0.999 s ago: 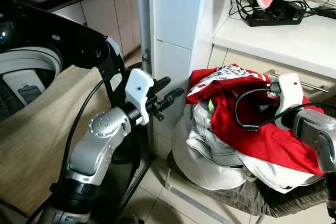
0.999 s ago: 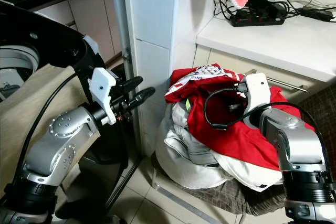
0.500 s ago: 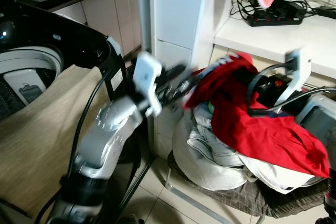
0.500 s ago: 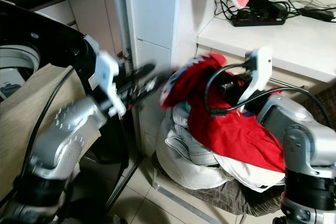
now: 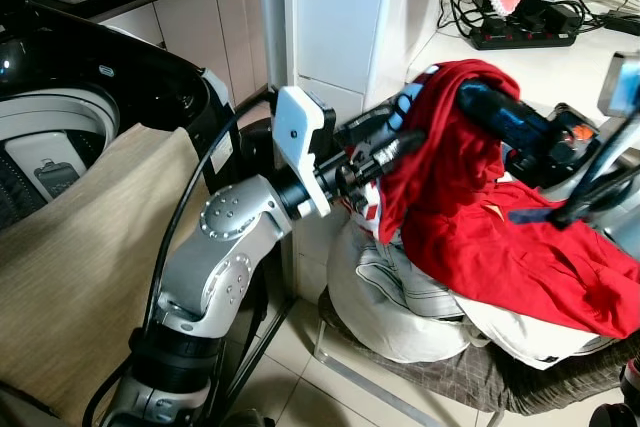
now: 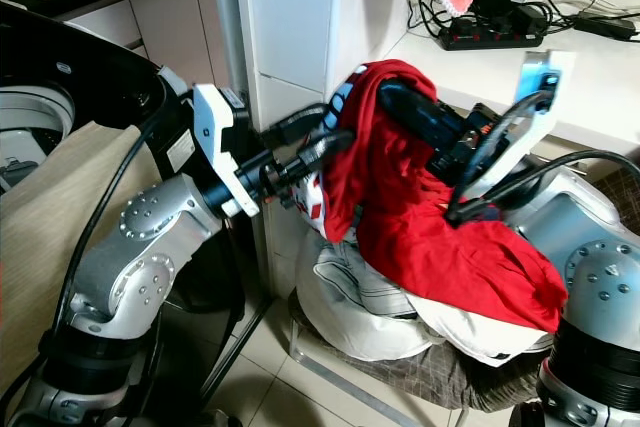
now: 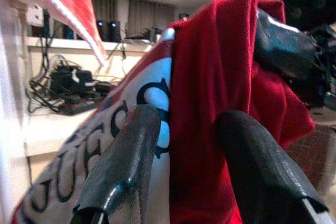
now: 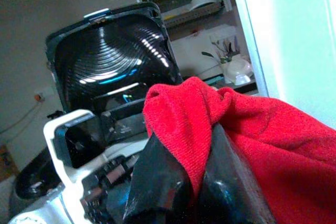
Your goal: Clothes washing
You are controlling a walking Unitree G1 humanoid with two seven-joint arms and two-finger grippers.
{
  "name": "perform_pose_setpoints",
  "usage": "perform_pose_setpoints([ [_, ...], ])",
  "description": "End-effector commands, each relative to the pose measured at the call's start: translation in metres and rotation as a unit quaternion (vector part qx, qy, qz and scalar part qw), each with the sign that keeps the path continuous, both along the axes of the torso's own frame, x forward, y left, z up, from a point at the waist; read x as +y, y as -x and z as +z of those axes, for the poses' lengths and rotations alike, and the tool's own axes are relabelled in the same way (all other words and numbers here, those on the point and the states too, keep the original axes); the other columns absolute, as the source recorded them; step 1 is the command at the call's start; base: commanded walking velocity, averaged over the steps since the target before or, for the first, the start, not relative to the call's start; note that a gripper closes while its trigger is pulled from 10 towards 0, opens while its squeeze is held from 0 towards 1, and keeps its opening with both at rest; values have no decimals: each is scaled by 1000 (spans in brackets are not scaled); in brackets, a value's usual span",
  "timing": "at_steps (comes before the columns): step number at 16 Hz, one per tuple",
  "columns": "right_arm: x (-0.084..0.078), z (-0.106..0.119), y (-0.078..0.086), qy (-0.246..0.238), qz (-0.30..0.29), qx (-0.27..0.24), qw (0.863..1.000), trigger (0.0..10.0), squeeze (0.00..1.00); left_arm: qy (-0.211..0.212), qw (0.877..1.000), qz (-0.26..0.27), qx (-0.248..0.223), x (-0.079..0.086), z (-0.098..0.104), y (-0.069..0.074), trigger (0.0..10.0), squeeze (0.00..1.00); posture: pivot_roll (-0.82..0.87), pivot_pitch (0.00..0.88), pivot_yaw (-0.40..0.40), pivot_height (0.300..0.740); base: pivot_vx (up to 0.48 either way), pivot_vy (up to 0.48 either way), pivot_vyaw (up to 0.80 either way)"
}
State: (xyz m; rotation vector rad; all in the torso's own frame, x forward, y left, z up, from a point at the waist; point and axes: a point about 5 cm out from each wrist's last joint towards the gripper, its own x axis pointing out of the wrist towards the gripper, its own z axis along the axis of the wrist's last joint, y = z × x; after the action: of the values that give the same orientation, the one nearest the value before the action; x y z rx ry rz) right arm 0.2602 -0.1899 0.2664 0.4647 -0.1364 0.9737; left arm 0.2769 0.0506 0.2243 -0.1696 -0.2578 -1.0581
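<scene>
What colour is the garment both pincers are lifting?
Red garment, with a white printed panel; clearest in the left wrist view.

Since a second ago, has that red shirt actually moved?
Yes. The red shirt has been lifted off the laundry pile by the right gripper, rising toward the white counter.

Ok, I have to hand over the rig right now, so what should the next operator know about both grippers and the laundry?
Right gripper: shut on the red knit garment, holding its top fold raised above the pile.
Left gripper: open, fingers either side of the garment's white printed edge, not yet closed.
White clothes sit under it on the cushioned chair; the black top-loading washing machine stands open at the robot's left.
Done: garment picked up. Left: carry it into the drum, then load the other clothes.
</scene>
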Motion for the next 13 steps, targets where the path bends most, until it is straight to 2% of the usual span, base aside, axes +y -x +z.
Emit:
perform_pose_setpoints([
  [1, 2, 11, 4, -8, 11, -23, 1000, 0, 0, -2, 1000, -11, 5, -4, -2, 3, 10000, 0, -133, 0, 7, 740, 0, 0, 0],
  [4, 6, 10, 5, -9, 16, -15, 1000, 0, 0, -6, 1000, 19, 3, -7, -5, -1, 10000, 0, -134, 0, 7, 740, 0, 0, 0],
  [5, 7, 10, 5, -9, 17, -15, 1000, 0, 0, -6, 1000, 17, 3, -8, -5, -2, 4431, 0, -133, 0, 7, 740, 0, 0, 0],
  [6, 7, 10, 4, -7, 17, -13, 1000, 0, 0, -9, 1000, 16, 8, -8, -6, -2, 0, 0, -134, 0, 8, 740, 0, 0, 0],
  [8, 9, 8, 4, 0, 17, -9, 1000, 0, 0, -32, 999, 37, 20, -7, -11, -6, 0, 0, -135, 0, 9, 740, 0, 0, 0],
  [11, 11, 6, 5, 3, 18, -5, 1000, 0, 0, -35, 996, 79, 20, -5, -11, -15, 0, 0, -135, 0, 9, 740, 0, 0, 0],
  [13, 12, 6, 4, 5, 18, -3, 1000, 0, 0, -23, 997, 64, 23, -6, -10, -13, 0, 0, -131, 0, 8, 740, 0, 0, 0],
])
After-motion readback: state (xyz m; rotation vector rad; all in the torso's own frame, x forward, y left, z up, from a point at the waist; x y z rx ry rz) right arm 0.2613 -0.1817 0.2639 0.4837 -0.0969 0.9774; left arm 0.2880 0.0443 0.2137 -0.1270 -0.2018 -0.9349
